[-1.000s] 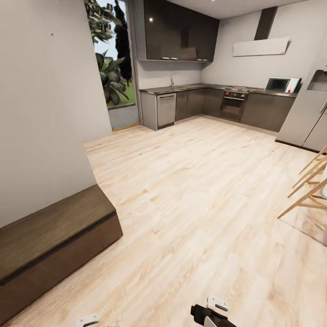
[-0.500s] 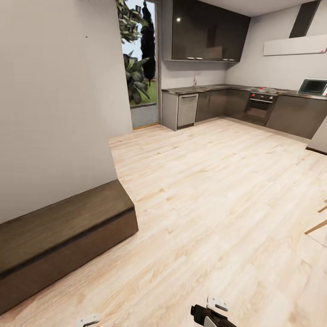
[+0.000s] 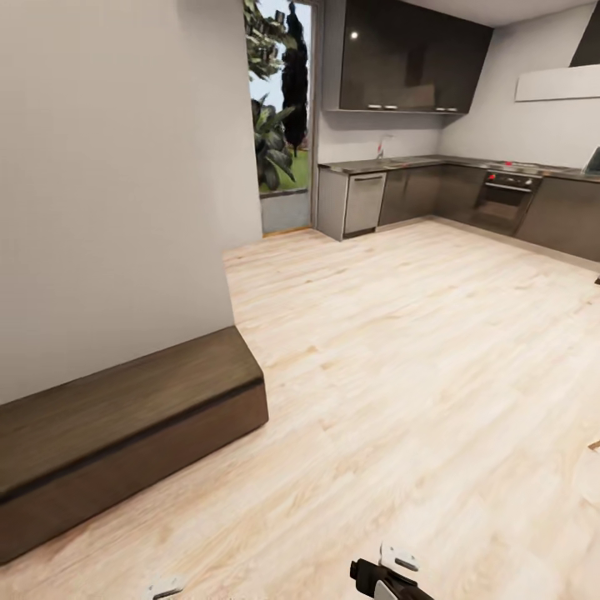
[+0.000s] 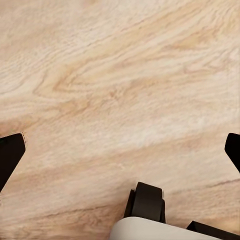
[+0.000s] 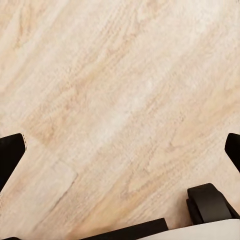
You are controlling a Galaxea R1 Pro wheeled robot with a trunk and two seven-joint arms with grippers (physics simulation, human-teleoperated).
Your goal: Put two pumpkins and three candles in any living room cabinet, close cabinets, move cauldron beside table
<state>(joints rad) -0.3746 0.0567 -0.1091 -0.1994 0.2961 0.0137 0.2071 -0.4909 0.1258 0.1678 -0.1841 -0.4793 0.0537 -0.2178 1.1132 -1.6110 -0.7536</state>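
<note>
A long low dark brown cabinet (image 3: 125, 433) stands against the white wall at the left of the head view; the end and front that face me are shut. The pumpkins, candles, cauldron and table are out of view. In the left wrist view my left gripper (image 4: 120, 150) is open over bare wooden floor, its black fingertips (image 4: 10, 152) far apart with nothing between them. My right gripper (image 5: 120, 150) is open the same way above the floor, fingertips (image 5: 10, 150) at the frame's edges. Parts of both arms (image 3: 387, 577) poke in at the head view's lower edge.
Pale wooden floor (image 3: 400, 350) stretches ahead to a grey kitchen (image 3: 417, 192) with a dishwasher (image 3: 364, 202) and an oven (image 3: 507, 200). A glass door (image 3: 282, 125) with plants outside is at the back. A white wall (image 3: 108, 183) juts out at left.
The whole picture has slid right, so the camera has turned left. The cabinet sits more toward the centre; the wooden chair legs and fridge have left the frame. Both arms hold the same pose.
</note>
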